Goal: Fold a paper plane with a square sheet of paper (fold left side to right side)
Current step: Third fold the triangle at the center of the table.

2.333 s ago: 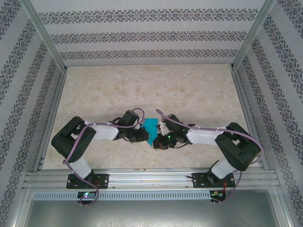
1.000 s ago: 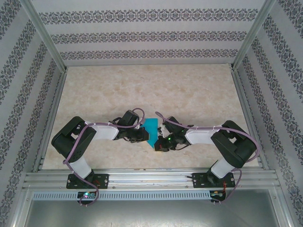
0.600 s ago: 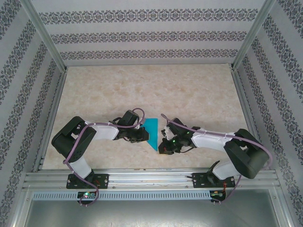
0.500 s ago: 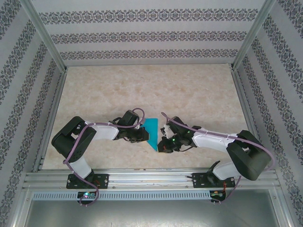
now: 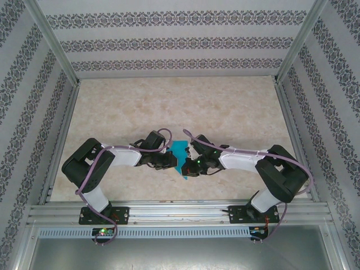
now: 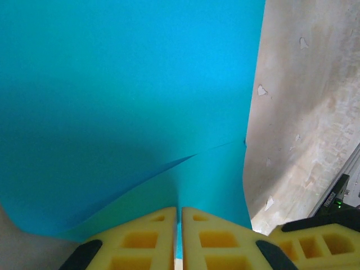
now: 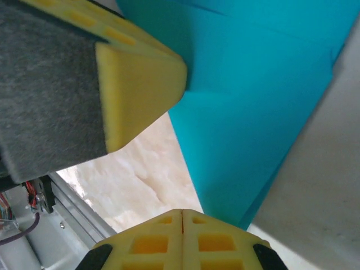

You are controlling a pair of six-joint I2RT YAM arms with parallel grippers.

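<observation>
A beige marbled tabletop [image 5: 169,107] spreads out wide, white walls banded with dark floral stripes [image 5: 180,42] stand left, right and far, and a ribbed aluminium rail [image 5: 180,212] runs along the near edge.

The bench [image 5: 169,107] is a wide, flat top. It is pale cream with soft brown cloudy patches, like stone. Up close, a few small white flecks [image 6: 262,90] dot it. From the middle of the bench, the sheet of paper [image 5: 179,152] is toward 6 o'clock, near the front edge. It is bright blue and folded into a thin shape, and its pointed end aims at 6 o'clock. I cannot tell if it lies flat on the bench or is lifted a little. A shiny metal rail [image 5: 180,212] runs along the front edge at 6 o'clock. A thin metal strip [image 5: 61,140] lines the 9 o'clock side.
</observation>
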